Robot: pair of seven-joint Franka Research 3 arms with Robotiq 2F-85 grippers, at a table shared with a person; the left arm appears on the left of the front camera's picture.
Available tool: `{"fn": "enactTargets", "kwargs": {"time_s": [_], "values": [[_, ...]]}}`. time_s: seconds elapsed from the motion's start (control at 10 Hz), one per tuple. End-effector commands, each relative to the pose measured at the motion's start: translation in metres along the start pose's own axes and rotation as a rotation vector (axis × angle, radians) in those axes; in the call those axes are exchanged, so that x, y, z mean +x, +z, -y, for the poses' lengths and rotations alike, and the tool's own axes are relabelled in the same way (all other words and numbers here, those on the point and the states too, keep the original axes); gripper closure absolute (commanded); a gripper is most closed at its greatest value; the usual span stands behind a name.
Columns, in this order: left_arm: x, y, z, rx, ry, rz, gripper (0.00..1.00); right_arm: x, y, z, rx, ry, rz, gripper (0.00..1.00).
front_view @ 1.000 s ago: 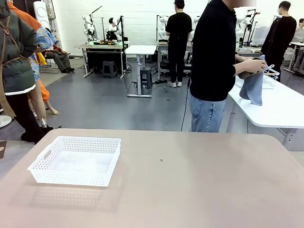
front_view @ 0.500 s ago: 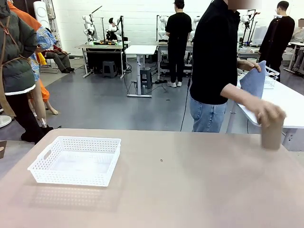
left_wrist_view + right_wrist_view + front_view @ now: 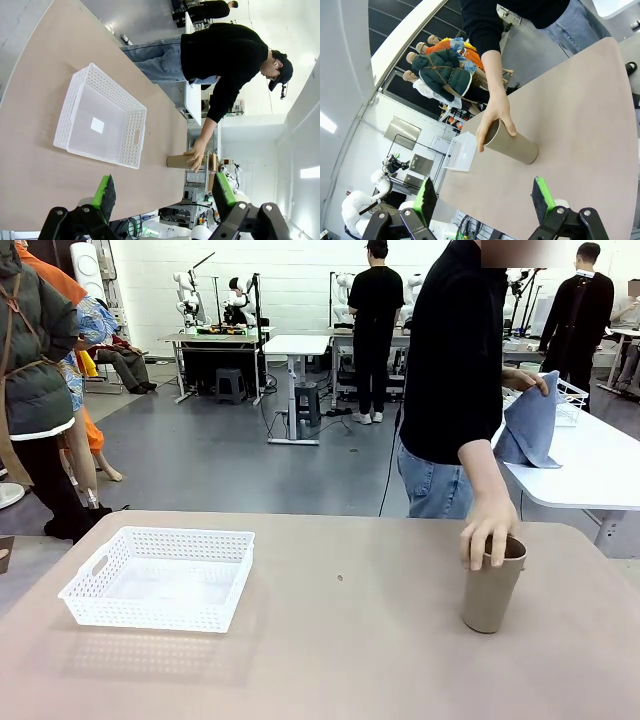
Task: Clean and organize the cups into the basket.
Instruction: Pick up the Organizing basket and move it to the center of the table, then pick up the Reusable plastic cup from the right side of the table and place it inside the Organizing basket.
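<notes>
A tan-brown cup stands upright on the table's right side, with the person's hand gripping its rim. The same cup shows in both wrist views under that hand. The white lattice basket sits on the left side, nothing inside it. My left gripper hangs open well above the table, jaws wide, nothing between them. My right gripper is also open, high over the table's right part, with the cup beyond its fingers. The person's other hand holds a blue cloth.
The person stands at the table's far right edge. Behind them a white table carries a white wire basket. The tan tabletop between basket and cup is bare. Other people stand farther back.
The person turned from the white table, swung the tan-brown cup down and set it on my table's right side, hand still on its rim. The blue cloth stayed by the white table.
</notes>
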State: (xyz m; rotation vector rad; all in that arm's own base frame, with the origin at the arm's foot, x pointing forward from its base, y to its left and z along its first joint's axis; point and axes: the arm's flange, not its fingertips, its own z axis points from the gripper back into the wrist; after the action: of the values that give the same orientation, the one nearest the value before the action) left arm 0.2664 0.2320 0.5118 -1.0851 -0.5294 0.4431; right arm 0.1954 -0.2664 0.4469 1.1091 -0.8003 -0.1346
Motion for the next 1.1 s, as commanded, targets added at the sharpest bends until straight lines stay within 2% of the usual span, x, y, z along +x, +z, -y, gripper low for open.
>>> {"fn": "enactTargets", "kwargs": {"time_s": [0.0, 0.9, 1.0], "values": [[0.002, 0.000, 0.000, -0.007, -0.016, -0.005, 0.00, 0.001, 0.001, 0.000, 0.008, 0.006, -0.008, 0.00], [0.000, 0.000, 0.000, 0.000, 0.000, 0.000, 0.00, 0.000, 0.000, 0.000, 0.000, 0.000, 0.000, 0.00], [-0.007, -0.004, 0.024, 0.089, -0.140, 0.000, 0.00, -0.001, -0.027, -0.015, 0.165, 0.237, -0.155, 0.00]]}}
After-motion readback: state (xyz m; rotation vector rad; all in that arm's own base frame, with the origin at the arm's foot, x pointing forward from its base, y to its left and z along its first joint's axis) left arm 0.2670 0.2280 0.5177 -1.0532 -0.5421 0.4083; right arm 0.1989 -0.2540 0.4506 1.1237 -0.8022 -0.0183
